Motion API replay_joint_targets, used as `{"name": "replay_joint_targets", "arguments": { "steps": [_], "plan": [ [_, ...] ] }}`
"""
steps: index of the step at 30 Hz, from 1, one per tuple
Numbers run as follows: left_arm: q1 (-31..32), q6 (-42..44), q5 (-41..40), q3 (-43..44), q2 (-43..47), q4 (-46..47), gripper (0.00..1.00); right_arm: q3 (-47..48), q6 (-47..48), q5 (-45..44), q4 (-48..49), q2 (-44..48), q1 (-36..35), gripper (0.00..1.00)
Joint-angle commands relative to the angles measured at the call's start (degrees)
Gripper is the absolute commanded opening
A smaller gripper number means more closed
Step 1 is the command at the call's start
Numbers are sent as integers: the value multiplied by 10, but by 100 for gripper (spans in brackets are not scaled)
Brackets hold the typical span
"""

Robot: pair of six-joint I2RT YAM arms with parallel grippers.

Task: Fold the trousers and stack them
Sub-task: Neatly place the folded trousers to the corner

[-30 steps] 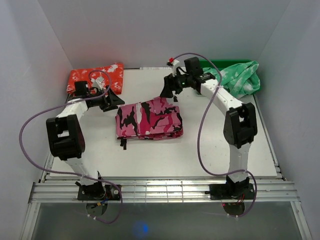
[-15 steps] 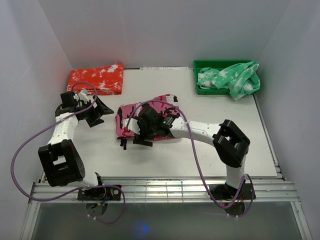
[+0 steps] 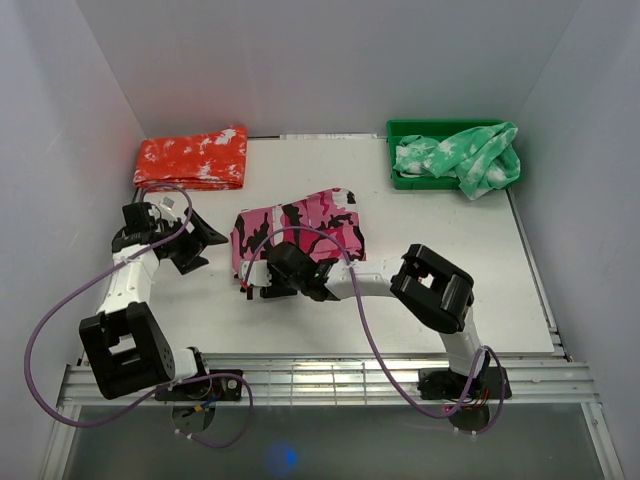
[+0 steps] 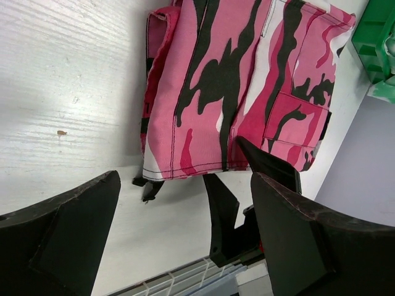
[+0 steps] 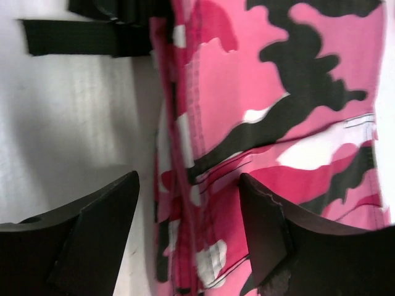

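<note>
1. Left gripper (image 3: 205,240): you find it low over the table (image 3: 520,260), left of centre. Its jaws are spread wide with nothing between them, and it points towards the trousers without touching them. In your left wrist view (image 4: 185,179) the two fingers (image 4: 62,240) frame bare table and the near edge of the cloth.
2. Orange-red garment (image 3: 190,158): white-splotched, folded flat. You see it at the far left corner of the table, well apart from both grippers.
3. The trousers (image 3: 300,232): pink-magenta camouflage with black and white patches, folded into a compact rectangle. They lie flat on the table centre, between your two arms. A patch pocket shows on the upper layer (image 4: 247,74).
4. Black strap (image 3: 247,288): it trails from the near-left corner of the folded trousers onto the table (image 5: 68,37).
5. Right gripper (image 3: 258,283): you see it reaching across to the near-left corner of the trousers, just beside the strap. Its jaws stand apart, and the stacked near edge of the cloth (image 5: 185,123) lies below the gap (image 5: 188,179). You cannot tell whether the fingers touch the cloth.
6. Green bin (image 3: 400,130): it sits at the far right corner of the table.
7. Green garment (image 3: 465,158): white-splotched and bunched. It fills the bin and spills over its right end.
</note>
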State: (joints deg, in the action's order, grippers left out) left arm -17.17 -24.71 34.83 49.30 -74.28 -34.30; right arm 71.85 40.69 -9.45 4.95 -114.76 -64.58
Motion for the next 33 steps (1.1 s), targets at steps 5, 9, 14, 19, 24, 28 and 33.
{"name": "replay_joint_targets", "arguments": {
  "steps": [5, 9, 14, 19, 24, 28, 33],
  "plan": [
    [-4, -17, -4, -18, 4, 20, 98, -12, 34, -50, 63, -42, -3, 49],
    [-4, -29, -4, -34, 4, 27, 98, 9, 20, -19, 32, -34, 3, 8],
    [-4, -53, 17, -74, 20, 50, 98, 128, -80, 74, -74, -25, 31, 8],
    [-3, -110, 25, -104, 4, 123, 98, 155, -105, 122, -99, -19, 54, 8],
    [6, -133, 15, -85, -43, 173, 98, 148, -107, 141, -110, -15, 60, 8],
    [8, -156, 30, -78, -57, 220, 98, 150, -112, 147, -116, -19, 61, 8],
    [26, -162, 24, -81, -69, 226, 98, 152, -116, 146, -116, -22, 61, 8]
  ]
}}
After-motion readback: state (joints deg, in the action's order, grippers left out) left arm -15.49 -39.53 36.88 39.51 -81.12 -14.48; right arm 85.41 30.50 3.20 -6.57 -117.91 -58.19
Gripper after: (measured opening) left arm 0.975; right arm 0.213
